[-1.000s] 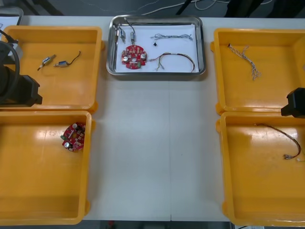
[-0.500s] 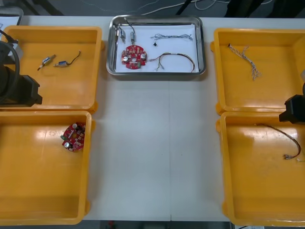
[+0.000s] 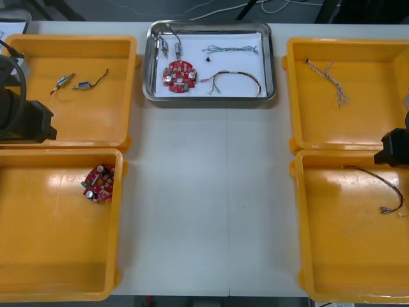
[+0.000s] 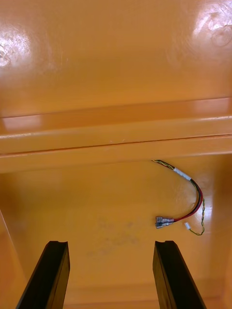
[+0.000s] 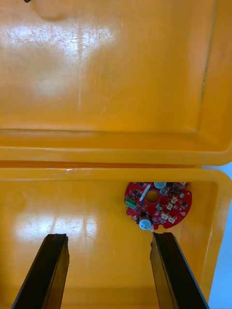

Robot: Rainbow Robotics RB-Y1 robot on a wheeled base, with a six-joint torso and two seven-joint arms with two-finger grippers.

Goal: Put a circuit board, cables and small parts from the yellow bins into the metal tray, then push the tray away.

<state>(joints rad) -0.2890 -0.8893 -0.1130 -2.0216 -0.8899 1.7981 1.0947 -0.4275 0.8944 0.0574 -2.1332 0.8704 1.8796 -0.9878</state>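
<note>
The metal tray [image 3: 211, 98], white inside, stands at the table's far middle. In it lie a round red circuit board [image 3: 178, 75], a twisted blue and white cable [image 3: 230, 48], a red and yellow cable [image 3: 233, 78] and small metal parts [image 3: 170, 43]. My left gripper [image 5: 108, 236] is open over the near left yellow bin [image 3: 51, 256], with a second red board [image 5: 158, 204] just beyond its fingers. My right gripper [image 4: 111, 244] is open over the near right yellow bin [image 3: 345, 256], where a red and yellow cable [image 4: 186, 203] lies ahead of it.
The far left bin [image 3: 96, 118] holds small metal parts [image 3: 69, 82] with a black lead. In the far right bin [image 3: 358, 125] lies a twisted cable [image 3: 327, 78]. My left arm [image 3: 25, 118] and right arm [image 3: 396, 147] stay at the table's sides.
My right arm has shifted slightly toward the table's near edge. The left arm, the tray and its contents have not moved.
</note>
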